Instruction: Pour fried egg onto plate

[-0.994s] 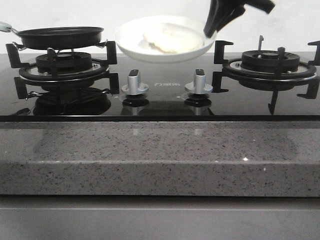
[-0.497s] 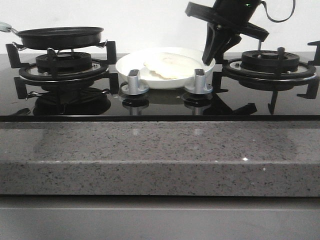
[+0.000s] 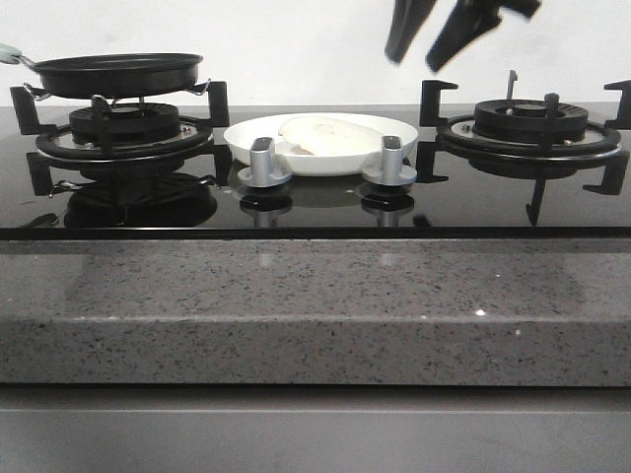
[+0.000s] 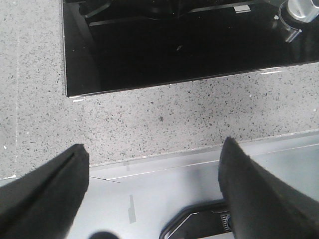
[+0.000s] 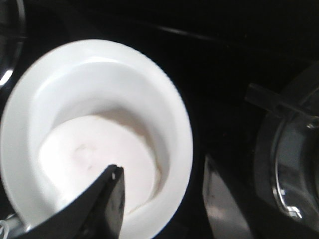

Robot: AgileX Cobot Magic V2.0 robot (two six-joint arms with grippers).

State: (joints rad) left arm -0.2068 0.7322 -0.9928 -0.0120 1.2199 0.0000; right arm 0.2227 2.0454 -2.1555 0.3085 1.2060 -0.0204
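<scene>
In the front view we see the plate point(image 3: 320, 144) sitting on the black glass hob point(image 3: 315, 202) between the two burners, just behind the two silver knobs point(image 3: 266, 164), and the fried egg point(image 3: 323, 134) lies on it. Our right gripper point(image 3: 429, 39) hangs in the air above the plate's right edge with its two black fingers spread apart and nothing between them, clear of the rim. From the right wrist view we look down on the plate point(image 5: 164, 119) with the egg point(image 5: 94, 154) resting pale and flat in its hollow, one dark fingertip point(image 5: 107, 199) in front of it and the other beside the dish over the black glass. The black frying pan point(image 3: 118, 74) stands on the left burner grate point(image 3: 118, 133), well apart from the plate, its pale handle reaching off to the left. The right burner point(image 3: 527, 128) carries nothing. In the left wrist view our left gripper point(image 4: 152, 164) is over the speckled grey stone counter point(image 4: 149, 119) at the front edge of the hob, its fingers wide apart and holding nothing.
</scene>
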